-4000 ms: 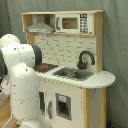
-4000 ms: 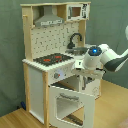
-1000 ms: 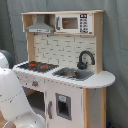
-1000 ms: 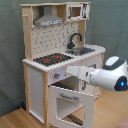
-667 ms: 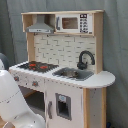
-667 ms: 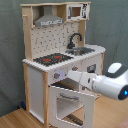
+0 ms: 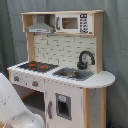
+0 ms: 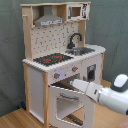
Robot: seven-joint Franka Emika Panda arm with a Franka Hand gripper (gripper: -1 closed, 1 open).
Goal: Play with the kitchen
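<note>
First exterior view: the kitchen stands upright, with the white robot arm low at the first exterior view's left. Second exterior view: the arm reaches the open oven door; gripper state cannot be told. Likely next: swinging that door.

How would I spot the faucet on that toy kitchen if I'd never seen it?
Find the tall toy kitchen of pale wood and white panels. On its countertop, beside the stovetop with red burners, sits a grey sink. The faucet rises behind it: the only black, hooked, arching piece there.
</note>
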